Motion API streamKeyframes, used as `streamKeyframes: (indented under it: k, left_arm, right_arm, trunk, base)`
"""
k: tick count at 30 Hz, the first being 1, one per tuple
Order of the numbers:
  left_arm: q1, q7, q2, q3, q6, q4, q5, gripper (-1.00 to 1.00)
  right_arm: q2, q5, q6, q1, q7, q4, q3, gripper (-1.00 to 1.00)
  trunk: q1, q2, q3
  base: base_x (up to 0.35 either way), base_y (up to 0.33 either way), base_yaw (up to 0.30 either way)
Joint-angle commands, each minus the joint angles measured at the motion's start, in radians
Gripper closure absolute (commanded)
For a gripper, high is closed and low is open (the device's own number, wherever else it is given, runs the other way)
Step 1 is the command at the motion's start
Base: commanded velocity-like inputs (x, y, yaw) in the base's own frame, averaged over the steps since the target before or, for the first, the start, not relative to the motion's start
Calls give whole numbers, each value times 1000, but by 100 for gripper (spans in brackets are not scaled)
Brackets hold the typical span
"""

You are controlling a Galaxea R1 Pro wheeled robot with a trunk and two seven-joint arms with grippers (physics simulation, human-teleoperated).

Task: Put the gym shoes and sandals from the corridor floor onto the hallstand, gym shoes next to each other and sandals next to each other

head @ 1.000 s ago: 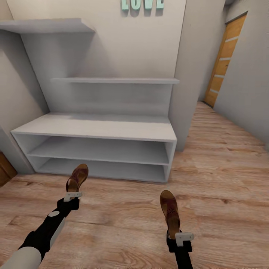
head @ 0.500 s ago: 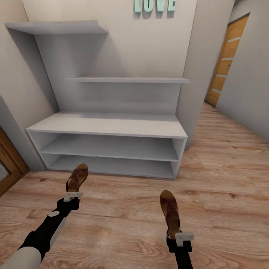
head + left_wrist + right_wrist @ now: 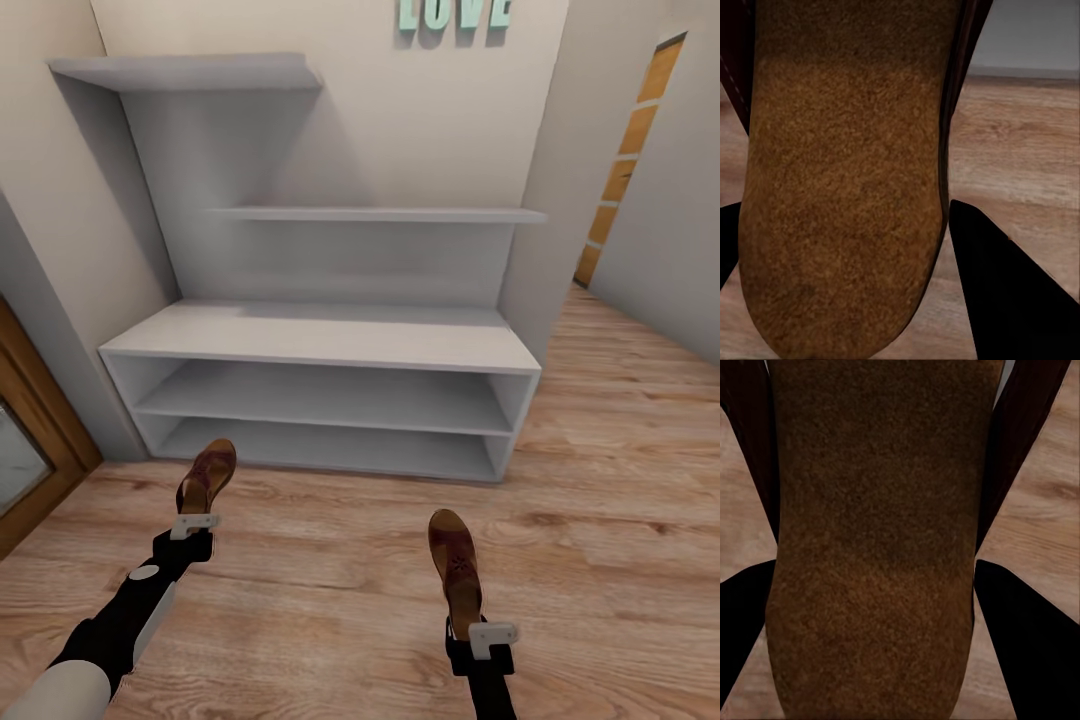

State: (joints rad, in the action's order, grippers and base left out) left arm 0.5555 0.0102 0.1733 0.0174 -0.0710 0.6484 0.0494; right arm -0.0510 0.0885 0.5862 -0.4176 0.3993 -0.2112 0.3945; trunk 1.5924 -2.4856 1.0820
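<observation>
1. Left claw [image 3: 196, 527], lower left of the head view: closed on the heel of one sandal [image 3: 206, 475], which is held clear of the floor [image 3: 620, 480] with its toe toward the rack [image 3: 330, 345]. In the left wrist view the tan footbed [image 3: 844, 187] sits between the dark fingers [image 3: 1009, 292].
2. Right claw [image 3: 482, 640], lower centre-right: closed on the heel of the other sandal [image 3: 456, 570], toe forward; the right wrist view shows its footbed [image 3: 874, 547] clamped between both fingers [image 3: 1027, 645].
3. Rack, centre of the frame: grey unit with a flat top, two open low shelves and two stepped wall shelves; all look bare. No gym shoes are in view.
4. Step in hand, as judged: carrying both sandals to the rack. To do it well, square up close to the unit, keep each grip firm, and set the pair side by side on one surface, leaving room alongside for the shoes.
5. Writing: teal letters "LOVE" [image 3: 455, 12], top edge, upper parts cropped. No brand marks are legible.
</observation>
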Motion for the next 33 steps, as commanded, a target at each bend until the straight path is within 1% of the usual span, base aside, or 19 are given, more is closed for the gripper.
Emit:
streamKeyframes:
  k: [1,5,14,20,23,25,26,27,28,29,30,31,32,33]
  left_arm:
    - [0,2,0,1,-6,2,3,100]
    - [0,2,0,1,-6,2,3,100]
    - [0,2,0,1,-6,2,2,100]
    - [0,2,0,1,-5,2,1,100]
    - [-1,2,0,1,-4,1,1,100]
    - [-1,2,0,1,-4,1,0,100]
    - [-1,2,0,1,-3,1,0,100]
    - [-2,2,0,1,-3,2,0,100]
    - [-2,2,1,1,-3,2,0,100]
    - [-2,2,1,1,-3,2,0,100]
    - [-2,2,1,1,-3,2,0,100]
    - [-2,2,1,1,-3,1,0,100]
    - [-2,2,1,1,-3,1,0,100]
    - [-2,2,2,1,-3,1,0,100]
  right_arm:
    - [0,8,4,-1,4,1,9,100]
    - [0,8,4,-1,4,1,9,100]
    - [0,8,4,-1,4,1,9,100]
    - [1,8,4,-1,4,1,9,100]
    - [7,6,5,-1,4,0,7,100]
    - [25,7,5,-1,4,0,7,100]
    - [45,8,6,-1,4,-1,7,100]
    - [82,10,6,-1,2,-2,7,100]
    - [101,11,7,-1,2,-2,7,100]
    - [110,12,7,-1,2,-2,7,100]
    - [136,21,13,-1,1,-2,6,100]
    - [163,47,23,-1,-3,-2,5,100]
    - [172,59,25,-1,-7,-2,5,100]
    - [188,87,29,-1,-23,-2,5,100]
  trunk:
    - [0,0,1]
    - [0,0,1]
    - [0,0,1]
    - [0,0,1]
    - [0,0,1]
    - [0,0,1]
    - [0,0,1]
    - [0,0,1]
    - [0,0,1]
    - [0,0,1]
    - [0,0,1]
    - [0,0,1]
    - [0,0,1]
    - [0,0,1]
  base:
    - [70,338,0]
    - [30,338,-43]
    - [3,338,-196]
    - [0,337,-44]
    - [0,153,-5]
    - [0,58,-2]
    - [0,33,-1]
    - [0,17,-1]
    - [0,11,0]
    - [0,9,0]
    - [0,4,0]
    - [0,2,0]
    - [0,2,0]
    - [0,1,0]
